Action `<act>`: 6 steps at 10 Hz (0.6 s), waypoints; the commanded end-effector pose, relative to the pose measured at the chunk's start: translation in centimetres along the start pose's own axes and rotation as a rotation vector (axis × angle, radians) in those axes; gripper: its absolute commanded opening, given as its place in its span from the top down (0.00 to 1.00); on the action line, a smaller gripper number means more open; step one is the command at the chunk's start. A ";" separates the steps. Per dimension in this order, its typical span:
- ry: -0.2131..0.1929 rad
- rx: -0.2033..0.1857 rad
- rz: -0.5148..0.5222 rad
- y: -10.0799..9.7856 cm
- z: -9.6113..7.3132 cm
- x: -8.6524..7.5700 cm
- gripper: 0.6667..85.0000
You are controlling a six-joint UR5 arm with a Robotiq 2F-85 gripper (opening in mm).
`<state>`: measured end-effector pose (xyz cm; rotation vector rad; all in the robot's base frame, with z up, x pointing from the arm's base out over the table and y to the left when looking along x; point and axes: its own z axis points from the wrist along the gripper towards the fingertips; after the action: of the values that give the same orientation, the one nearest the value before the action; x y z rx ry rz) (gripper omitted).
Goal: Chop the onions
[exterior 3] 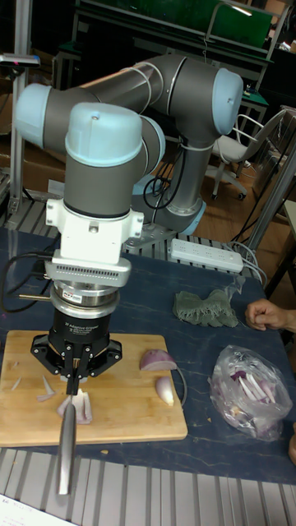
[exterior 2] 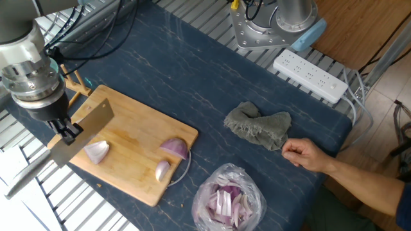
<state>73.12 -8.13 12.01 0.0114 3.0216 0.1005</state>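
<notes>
Dark blue surface: cutting board under the pincer, grey-green cloth, power strip and bag of slivers well away

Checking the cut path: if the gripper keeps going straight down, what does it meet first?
Probably the onion wedge under the knife that the gripper holds, then the cutting board; depth is unclear.

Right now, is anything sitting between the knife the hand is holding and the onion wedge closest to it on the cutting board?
Nothing visible does. The hand grips the knife, whose blade is held above the nearest onion wedge on the cutting board. In the tall view the blade is not touching that wedge. The other two wedges lie farther right.
</notes>
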 end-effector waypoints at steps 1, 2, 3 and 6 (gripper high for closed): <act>0.026 -0.027 0.101 0.3 0.3 0.4 1.00; 0.024 -0.029 0.076 0.4 0.7 0.4 1.00; 0.023 -0.032 0.058 0.5 1.0 0.4 1.00; 0.024 -0.083 0.044 2.0 1.2 0.4 1.00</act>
<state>72.83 -7.11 10.99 0.0714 3.0426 0.1654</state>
